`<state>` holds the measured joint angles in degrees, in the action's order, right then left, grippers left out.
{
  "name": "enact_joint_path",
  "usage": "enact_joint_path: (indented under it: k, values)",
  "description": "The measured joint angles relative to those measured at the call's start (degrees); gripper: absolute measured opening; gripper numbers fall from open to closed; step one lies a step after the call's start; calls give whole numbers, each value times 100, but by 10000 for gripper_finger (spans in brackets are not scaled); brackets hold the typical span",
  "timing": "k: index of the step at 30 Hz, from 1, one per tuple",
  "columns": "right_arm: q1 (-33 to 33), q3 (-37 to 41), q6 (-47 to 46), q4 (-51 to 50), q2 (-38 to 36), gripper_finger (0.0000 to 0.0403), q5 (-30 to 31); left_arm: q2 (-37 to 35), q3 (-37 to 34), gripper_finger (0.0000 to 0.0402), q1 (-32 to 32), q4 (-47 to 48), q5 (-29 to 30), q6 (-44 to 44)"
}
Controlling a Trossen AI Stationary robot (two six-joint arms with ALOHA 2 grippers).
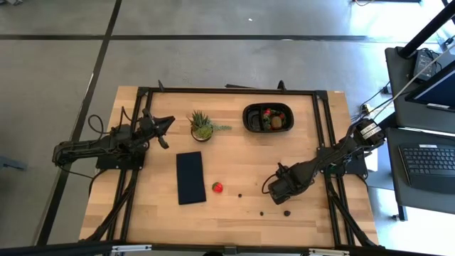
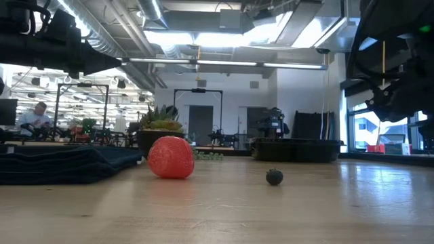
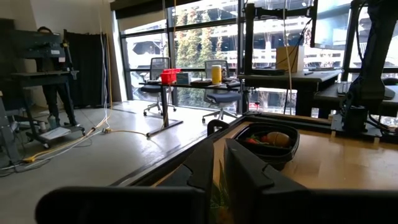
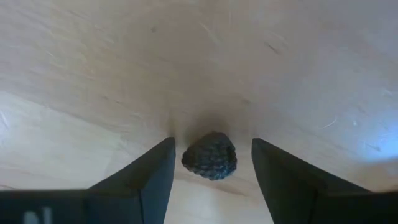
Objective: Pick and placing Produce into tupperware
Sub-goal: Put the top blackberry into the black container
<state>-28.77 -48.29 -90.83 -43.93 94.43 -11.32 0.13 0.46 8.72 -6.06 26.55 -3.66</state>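
Wooden table [image 1: 234, 160], left to right from the tupperware [image 1: 268, 118]: left gripper [image 1: 165, 122], clenched and empty, waits beyond the potted plant [image 1: 202, 126]; strawberry [image 1: 217, 187] lies nearer the front edge; right gripper [image 4: 211, 163], jaws apart, straddles a blackberry [image 4: 210, 155]. Probably light, soft, easily crushed; pinch gently across its middle.

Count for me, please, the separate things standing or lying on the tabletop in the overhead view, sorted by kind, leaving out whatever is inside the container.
Red strawberry: 1
Dark berries: 3
Black container: 1
Potted plant: 1
Dark pad: 1
Total: 7
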Motion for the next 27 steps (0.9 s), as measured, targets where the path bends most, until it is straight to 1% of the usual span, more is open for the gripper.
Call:
enact_joint_path:
  k: [18,22,27]
  values:
    - [9,-20,0,119,170,211,-112,0,1,61,1,1,-2,0]
    - [9,-18,-2,144,175,187,-123,-1,-1,61,1,1,-2,0]
    - [9,-18,-2,159,179,139,-128,-1,-1,50,1,1,0,0]
